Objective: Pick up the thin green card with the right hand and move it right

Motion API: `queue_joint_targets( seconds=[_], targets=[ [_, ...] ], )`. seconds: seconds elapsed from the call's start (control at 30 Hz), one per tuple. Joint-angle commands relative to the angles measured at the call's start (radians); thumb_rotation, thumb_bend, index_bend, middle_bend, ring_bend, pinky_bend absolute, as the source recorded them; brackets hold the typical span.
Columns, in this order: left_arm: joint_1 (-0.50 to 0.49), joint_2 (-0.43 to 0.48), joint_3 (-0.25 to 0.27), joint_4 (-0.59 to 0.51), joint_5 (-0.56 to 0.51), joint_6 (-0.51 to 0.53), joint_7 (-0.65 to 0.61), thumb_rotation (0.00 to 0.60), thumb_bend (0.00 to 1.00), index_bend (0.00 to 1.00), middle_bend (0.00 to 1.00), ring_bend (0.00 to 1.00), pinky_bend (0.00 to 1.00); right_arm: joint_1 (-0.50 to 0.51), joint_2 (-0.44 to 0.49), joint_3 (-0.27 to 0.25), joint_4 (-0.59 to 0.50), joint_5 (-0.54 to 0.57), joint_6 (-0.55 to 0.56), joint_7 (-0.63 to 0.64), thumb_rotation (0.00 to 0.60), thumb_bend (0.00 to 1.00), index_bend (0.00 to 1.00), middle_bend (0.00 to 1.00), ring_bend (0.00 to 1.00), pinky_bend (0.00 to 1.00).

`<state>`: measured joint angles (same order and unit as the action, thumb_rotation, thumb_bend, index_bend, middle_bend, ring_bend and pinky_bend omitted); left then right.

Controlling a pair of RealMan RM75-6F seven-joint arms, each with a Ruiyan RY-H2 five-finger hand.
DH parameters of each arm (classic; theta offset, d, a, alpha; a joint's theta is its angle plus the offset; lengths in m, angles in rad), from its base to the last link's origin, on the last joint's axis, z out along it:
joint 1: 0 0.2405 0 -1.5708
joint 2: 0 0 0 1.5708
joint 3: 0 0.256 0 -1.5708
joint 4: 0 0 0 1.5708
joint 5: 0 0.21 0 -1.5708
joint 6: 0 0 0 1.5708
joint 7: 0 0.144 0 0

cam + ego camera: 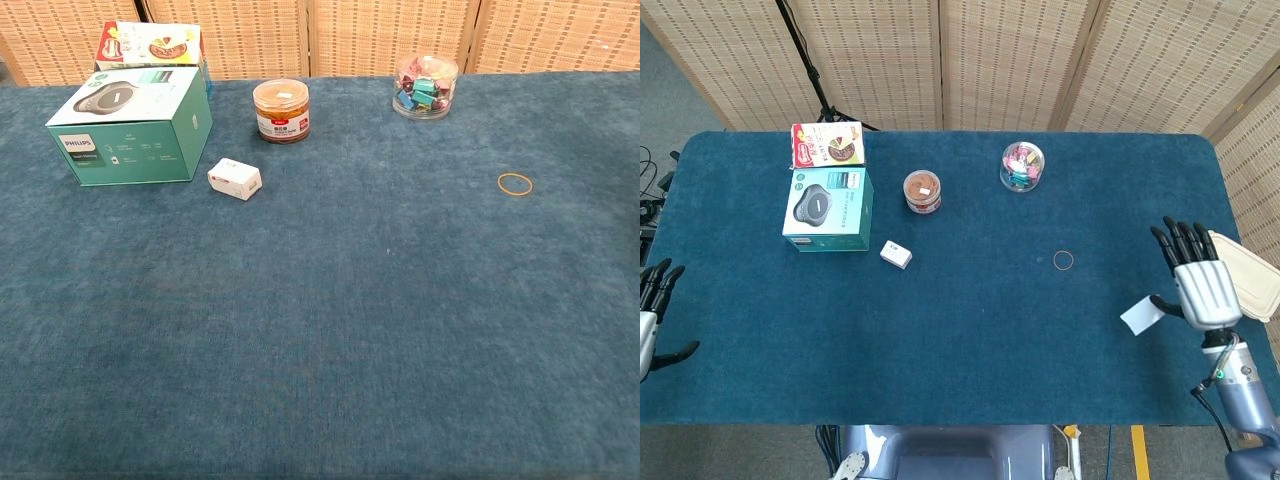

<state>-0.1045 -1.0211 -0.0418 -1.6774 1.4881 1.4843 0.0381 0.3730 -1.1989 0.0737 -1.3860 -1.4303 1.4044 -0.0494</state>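
In the head view my right hand (1201,290) hovers near the table's right edge. It pinches a thin pale card (1141,315) by one corner, and the card sticks out to the hand's left above the blue cloth. The other fingers point away from me, spread apart. My left hand (650,318) hangs off the table's left edge with its fingers apart and nothing in it. The chest view shows neither hand nor the card.
A rubber band (1064,261) lies mid-right on the cloth. A jar of clips (1022,166), a brown-lidded tub (922,191), a small white box (896,254), a teal box (828,208) and a snack packet (827,145) stand further left. A beige lunchbox (1252,278) lies right of my right hand.
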Motion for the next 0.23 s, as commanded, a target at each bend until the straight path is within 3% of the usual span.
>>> queue_joint_targets(
  seconds=[0.03, 0.23],
  targets=[
    [0.006, 0.002, -0.003, 0.004, 0.005, 0.014, -0.008, 0.6, 0.0, 0.0, 0.0, 0.0, 0.0, -0.047, 0.016, -0.025, -0.01, -0.012, 0.035, -0.007, 0.6, 0.0, 0.0, 0.0, 0.0, 0.0],
    [0.015, 0.006, -0.002, 0.005, 0.011, 0.027, -0.027, 0.6, 0.0, 0.0, 0.0, 0.0, 0.0, -0.123, 0.01, -0.048, -0.027, -0.044, 0.123, -0.015, 0.6, 0.0, 0.0, 0.0, 0.0, 0.0]
  ],
)
